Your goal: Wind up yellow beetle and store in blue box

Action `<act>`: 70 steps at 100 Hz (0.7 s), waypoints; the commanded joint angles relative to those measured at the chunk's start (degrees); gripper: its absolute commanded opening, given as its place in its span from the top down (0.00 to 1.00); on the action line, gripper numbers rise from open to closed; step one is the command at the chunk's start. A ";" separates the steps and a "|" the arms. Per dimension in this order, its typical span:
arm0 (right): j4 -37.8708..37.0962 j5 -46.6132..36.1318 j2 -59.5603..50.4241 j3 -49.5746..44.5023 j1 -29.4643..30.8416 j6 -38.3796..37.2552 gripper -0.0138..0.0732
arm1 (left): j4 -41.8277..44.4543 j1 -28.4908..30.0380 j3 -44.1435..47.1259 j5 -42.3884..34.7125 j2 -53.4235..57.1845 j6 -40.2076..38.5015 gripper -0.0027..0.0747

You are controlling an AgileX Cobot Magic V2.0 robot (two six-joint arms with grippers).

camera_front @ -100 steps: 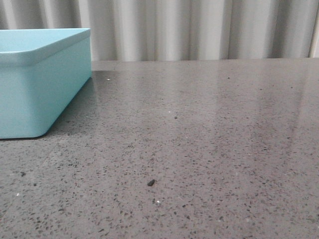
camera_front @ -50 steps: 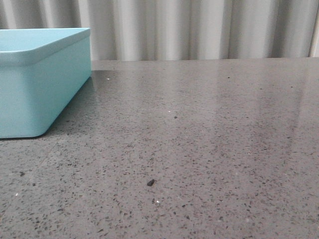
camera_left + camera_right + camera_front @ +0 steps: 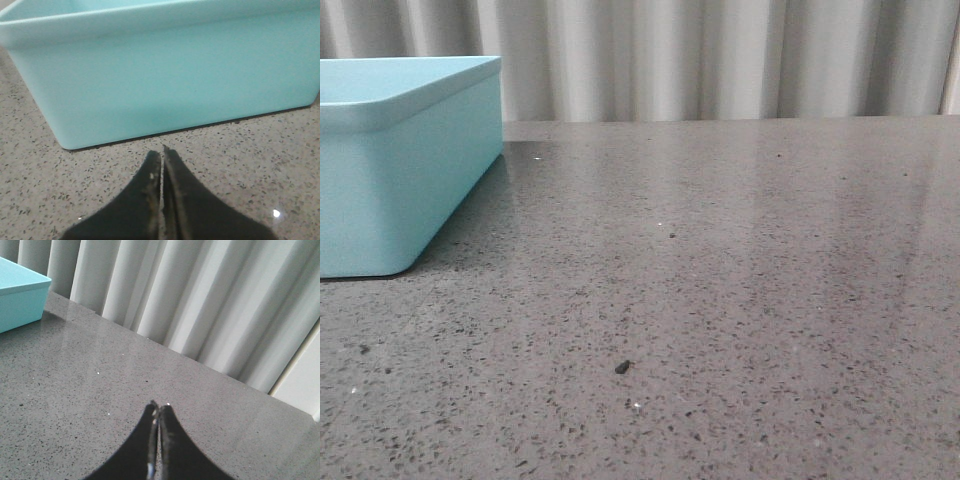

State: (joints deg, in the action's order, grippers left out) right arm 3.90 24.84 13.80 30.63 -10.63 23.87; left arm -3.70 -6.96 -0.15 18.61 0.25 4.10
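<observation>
The blue box stands on the grey speckled table at the far left of the front view. It fills the left wrist view and shows as a corner in the right wrist view. My left gripper is shut and empty, low over the table a short way in front of the box's side wall. My right gripper is shut and empty over bare table, facing the curtain. The yellow beetle is out of view in every frame. Neither gripper shows in the front view.
A grey-white pleated curtain hangs behind the table's far edge. A small dark crumb lies on the table near the front middle.
</observation>
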 commanded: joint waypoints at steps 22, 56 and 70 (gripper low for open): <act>-1.04 -2.27 0.42 1.48 -0.14 0.26 0.89 | -0.08 0.20 1.58 -3.07 1.36 -0.37 0.99; -5.17 -3.26 0.42 1.48 -0.14 0.26 0.89 | -0.08 0.20 1.58 -3.07 1.36 -0.37 0.99; -5.17 -3.57 0.42 1.48 -0.14 0.26 0.89 | -0.08 0.20 1.58 -3.07 1.36 -0.37 0.99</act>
State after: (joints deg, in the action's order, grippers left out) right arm -0.44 26.47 13.80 30.63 -10.63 23.87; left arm -3.70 -6.96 -0.15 18.70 0.25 4.10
